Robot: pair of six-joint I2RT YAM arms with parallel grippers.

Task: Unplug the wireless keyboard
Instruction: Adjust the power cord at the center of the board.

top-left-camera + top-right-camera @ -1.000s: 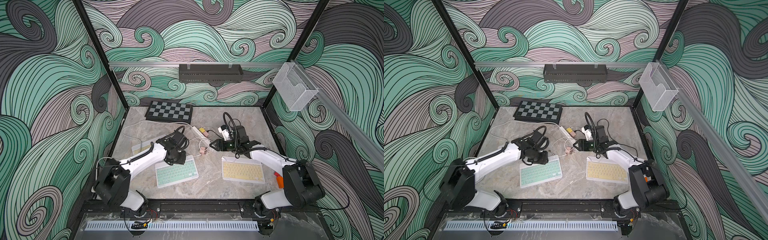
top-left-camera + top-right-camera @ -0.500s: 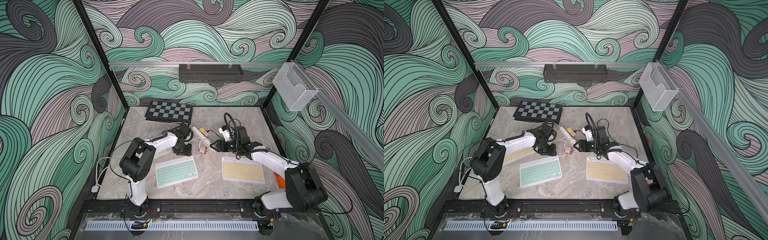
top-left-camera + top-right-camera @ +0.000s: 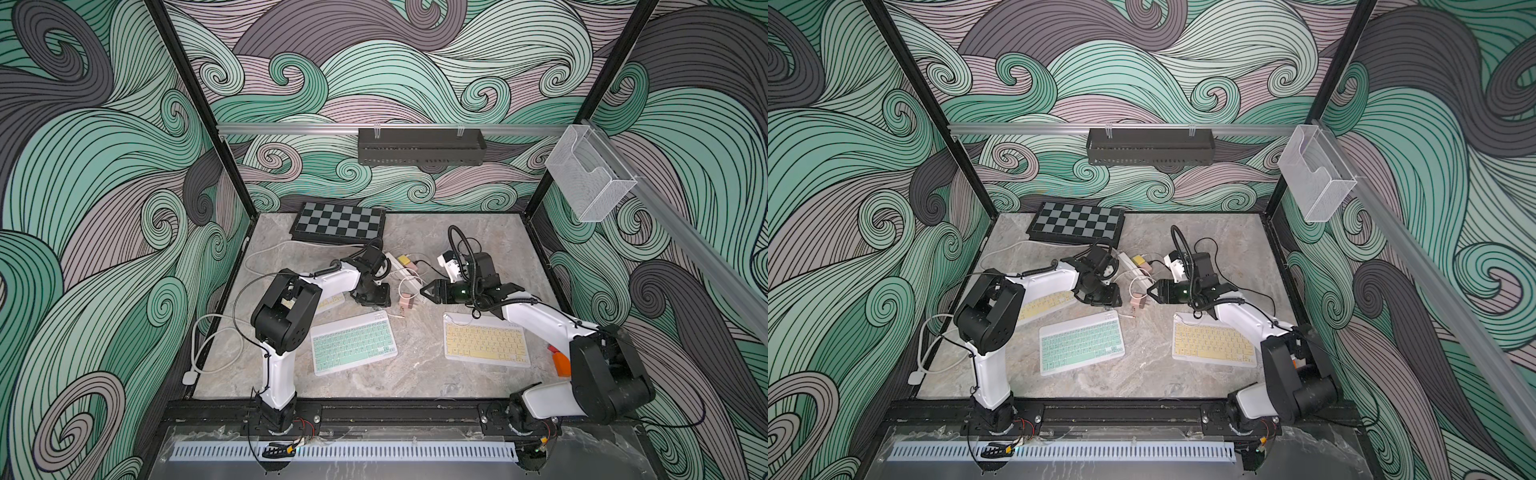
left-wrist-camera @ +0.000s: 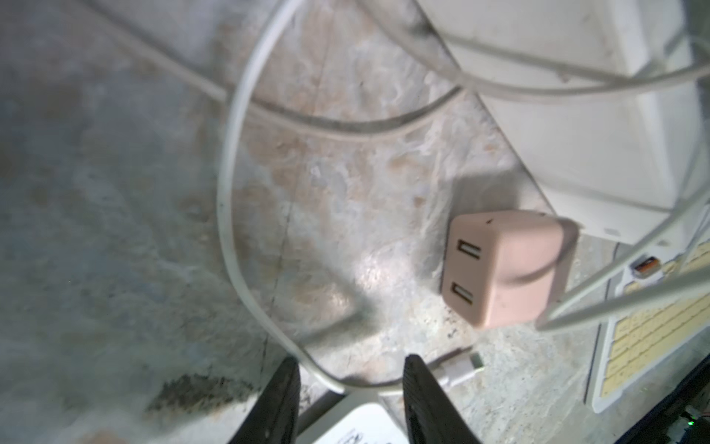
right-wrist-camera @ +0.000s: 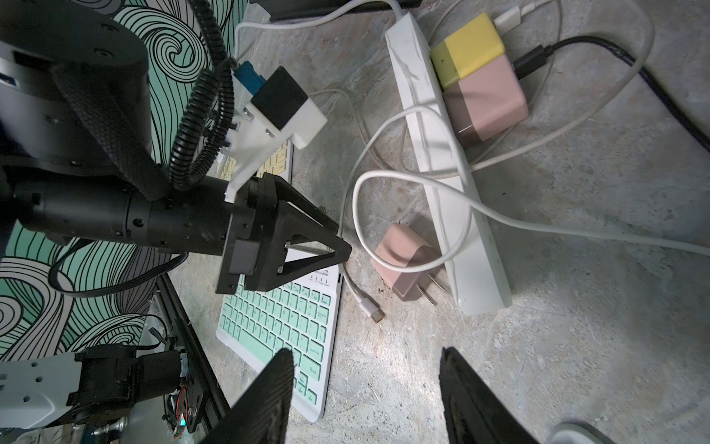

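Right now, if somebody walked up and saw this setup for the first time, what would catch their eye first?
Probably the swirling green wave pattern on the walls, then the mint keyboard and the yellow keyboard side by side at the front of the table. Behind them, mid-table, white cables tangle across a white power strip, with a pink charger lying loose beside it.

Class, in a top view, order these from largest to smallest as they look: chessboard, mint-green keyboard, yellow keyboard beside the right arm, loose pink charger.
1. Mint-green keyboard and yellow keyboard: alike, unranked.
2. Chessboard: about as big, but farther away, so unsure.
3. Loose pink charger: clearly smallest.
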